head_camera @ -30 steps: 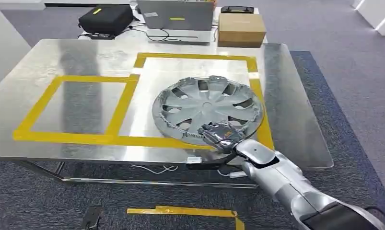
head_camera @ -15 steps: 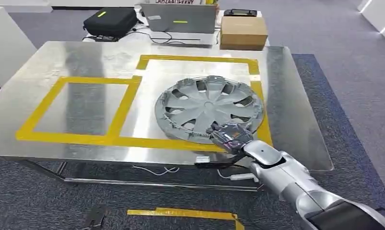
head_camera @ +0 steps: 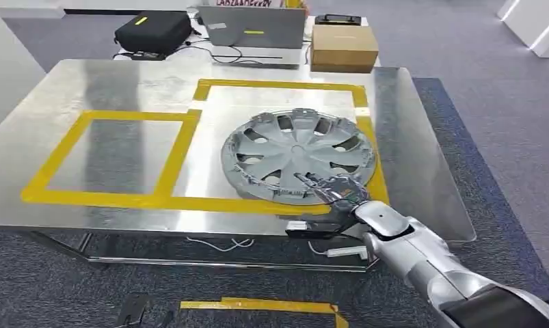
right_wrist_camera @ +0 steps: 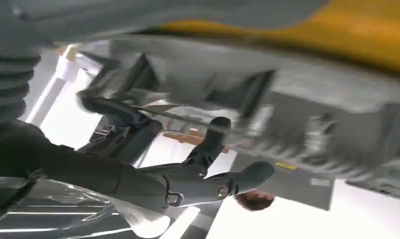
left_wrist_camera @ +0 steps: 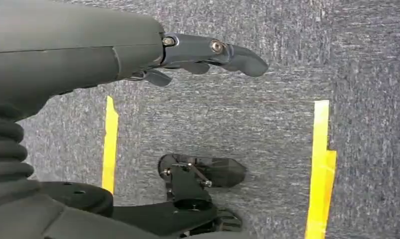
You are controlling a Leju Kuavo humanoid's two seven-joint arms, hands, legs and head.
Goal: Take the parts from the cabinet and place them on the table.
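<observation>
Right hand (head_camera: 338, 192) lifted slightly off the wheel cover's near rim since a second ago, fingers apart and holding nothing, wheel cover (head_camera: 299, 154) flat inside the right taped square, left taped square (head_camera: 114, 154) bare, left hand (left_wrist_camera: 207, 55) hanging over carpet, fingers loose and apart.

The head camera is looking forward and down from high up, taking in the whole tabletop (head_camera: 121, 82). The left wrist camera is pointing down at the carpet (left_wrist_camera: 267, 124). The right wrist camera is sitting very close to the hubcap (right_wrist_camera: 297, 124), a part the head view is sharing.
</observation>
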